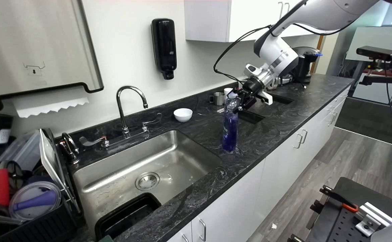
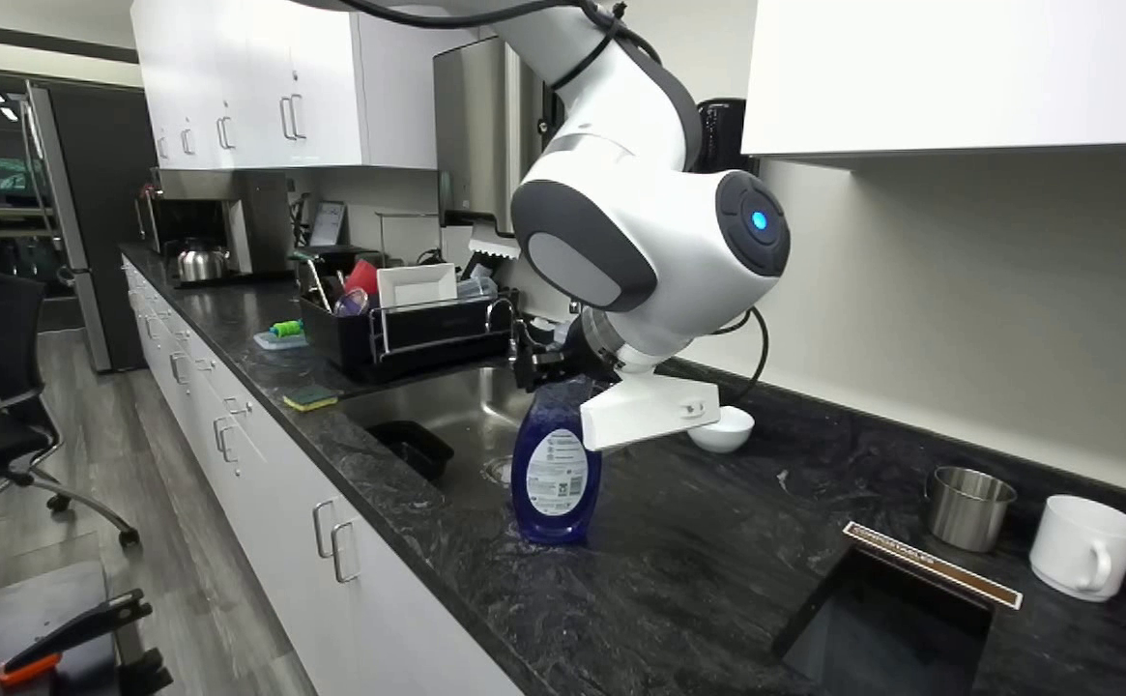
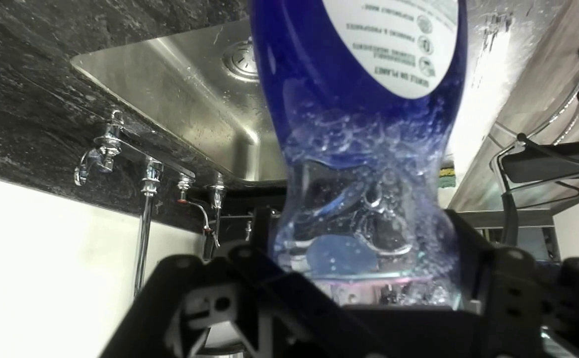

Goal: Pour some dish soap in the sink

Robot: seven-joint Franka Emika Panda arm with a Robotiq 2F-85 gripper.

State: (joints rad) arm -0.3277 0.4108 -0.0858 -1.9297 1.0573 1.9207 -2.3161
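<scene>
The dish soap [image 1: 230,131] is a clear bottle of blue liquid with a pale top. It is about upright at the counter beside the sink. It also shows in an exterior view [image 2: 555,483] and fills the middle of the wrist view [image 3: 314,74]. Whether its base touches the counter I cannot tell for certain. My gripper [image 1: 237,101] is around its clear upper part, with a finger against each side in the wrist view [image 3: 364,243]. The steel sink [image 1: 182,158] lies beside the bottle, and its drain shows in the wrist view [image 3: 243,60].
A black tub [image 1: 128,215] sits in the sink's near corner. A chrome faucet [image 1: 121,107] and white bowl [image 1: 183,115] stand behind. A loaded dish rack [image 2: 427,333] is beyond the sink. A steel cup [image 2: 968,507], white mug [image 2: 1084,546] and counter cutout [image 2: 896,619] are behind the arm.
</scene>
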